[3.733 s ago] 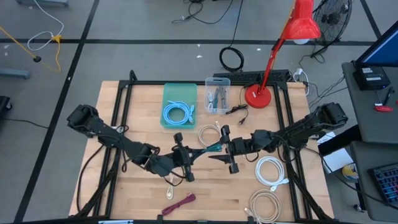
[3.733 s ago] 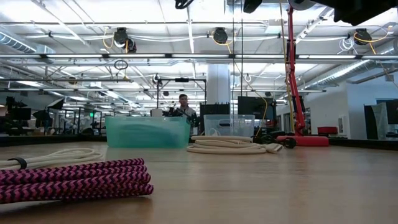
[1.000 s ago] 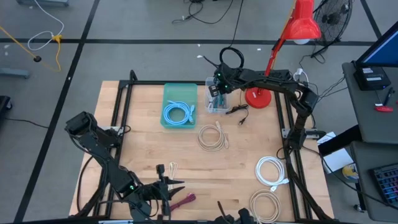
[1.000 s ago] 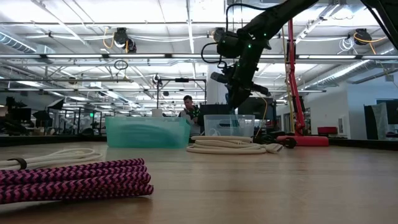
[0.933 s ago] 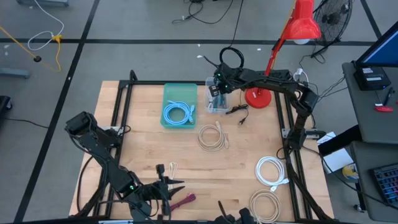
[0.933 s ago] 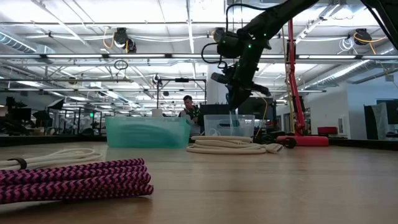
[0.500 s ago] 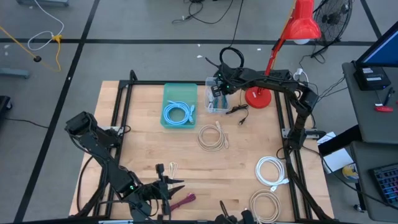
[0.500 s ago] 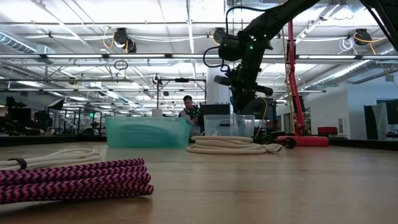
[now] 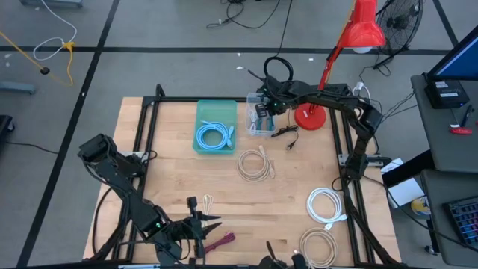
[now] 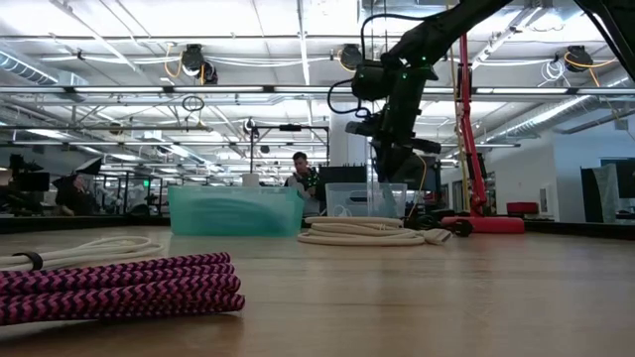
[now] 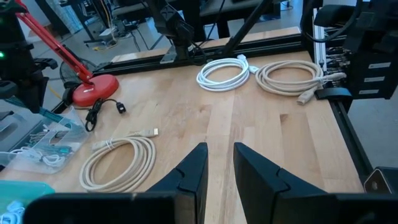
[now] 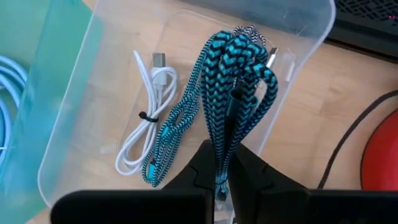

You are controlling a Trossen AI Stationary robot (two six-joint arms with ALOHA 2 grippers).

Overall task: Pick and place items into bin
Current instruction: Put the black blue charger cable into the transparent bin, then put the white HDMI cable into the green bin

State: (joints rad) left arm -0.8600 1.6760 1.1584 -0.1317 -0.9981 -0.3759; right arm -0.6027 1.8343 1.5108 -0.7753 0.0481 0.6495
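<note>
My right gripper [image 12: 219, 180] hangs over the clear bin [image 9: 261, 123] at the table's far side, shut on a teal braided cord bundle [image 12: 239, 74]. On the bin's floor lie a small white cable [image 12: 146, 118] and a teal strand [image 12: 163, 152]. Near the front edge my left gripper [image 11: 217, 168] stands slightly open and holds nothing. The maroon cord [image 9: 216, 241] lies just right of it, and a small cream cord [image 9: 207, 200] lies beyond it. The teal bin [image 9: 215, 112] holds a light blue coil [image 9: 213, 136]. My right gripper pinches the teal bundle near one looped end [image 12: 222, 155] between its two fingers. The fingers come from above and point down into the clear bin. The bundle hangs below them inside the bin's walls. Whether its lower end touches the floor I cannot tell.
A beige coil [image 9: 254, 163] lies mid-table, with a white coil [image 9: 327, 203] and another beige coil [image 9: 317, 245] at the near right. The red lamp's base [image 9: 308, 116] and its black cord [image 9: 285, 133] sit right of the clear bin. A black frame rings the table.
My right gripper has moved from mid-table toward the table's far side and down over the clear bin, and is now shut on the teal bundle.
</note>
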